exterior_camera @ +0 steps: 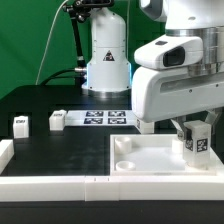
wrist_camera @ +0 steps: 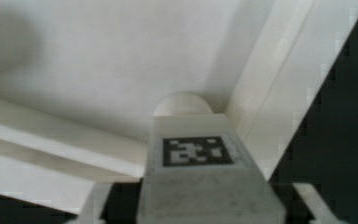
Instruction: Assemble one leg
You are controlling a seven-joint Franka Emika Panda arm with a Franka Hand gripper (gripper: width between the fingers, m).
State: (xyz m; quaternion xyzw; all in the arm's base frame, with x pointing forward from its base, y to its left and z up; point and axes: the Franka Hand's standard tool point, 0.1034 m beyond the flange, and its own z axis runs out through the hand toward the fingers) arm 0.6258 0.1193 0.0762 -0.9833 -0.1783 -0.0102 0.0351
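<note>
Two-fingered, clamps narrowly in the pincer (exterior_camera: 195, 136) the smooth white plastic leg (exterior_camera: 196, 146), a round-ended block with a black-and-white square tag (exterior_camera: 197, 148), upright over the glossy white tray-like panel (exterior_camera: 145, 166) near its raised rim, above the matte black surface (exterior_camera: 60, 150).

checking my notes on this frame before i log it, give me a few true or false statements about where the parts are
1. The gripper is shut on the leg. True.
2. The held leg is over the tray-like piece. True.
3. Three loose legs stand at the exterior view's left. False: only two loose legs show there, one and another.
4. The marker board lies inside the tray-like piece. False: it lies on the black table, beyond the tray-like piece.
5. The held leg's marker tag faces the wrist camera. True.
</note>
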